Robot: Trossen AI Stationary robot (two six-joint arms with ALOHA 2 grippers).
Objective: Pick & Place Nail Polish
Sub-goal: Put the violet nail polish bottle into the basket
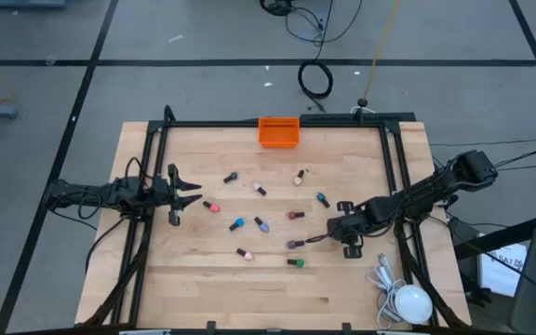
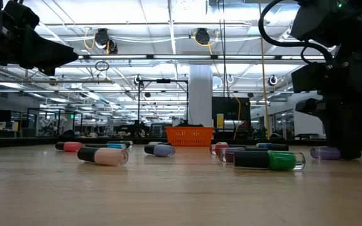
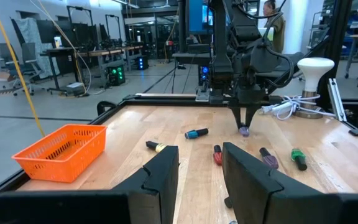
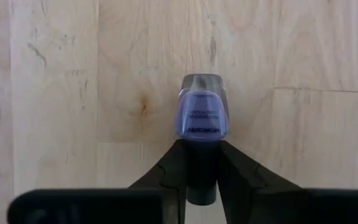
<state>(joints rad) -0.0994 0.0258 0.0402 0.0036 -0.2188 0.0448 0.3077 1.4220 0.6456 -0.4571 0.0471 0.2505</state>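
Wooden counter (image 1: 203, 279), framed in black, carries scattered polish bottles and both arms. Right claw (image 4: 202, 163) is down at the counter, its fingers closing on the dark cap of a purple bottle (image 4: 202, 109); I judge it a grasp just forming, not yet lifted. That bottle lies flat, its long axis in line with the claw, glass end pointing away beyond the fingertips. A teal-blue bottle (image 1: 295, 263) lies nearest the claw, others farther out, and the orange bin (image 1: 279, 132) sits well apart at the counter's far edge. Left claw (image 1: 192, 194) waits well apart across the counter, fingers parted on nothing. Only the right wrist view shows the fingers flanking the cap; the high view shows the way to the bin.
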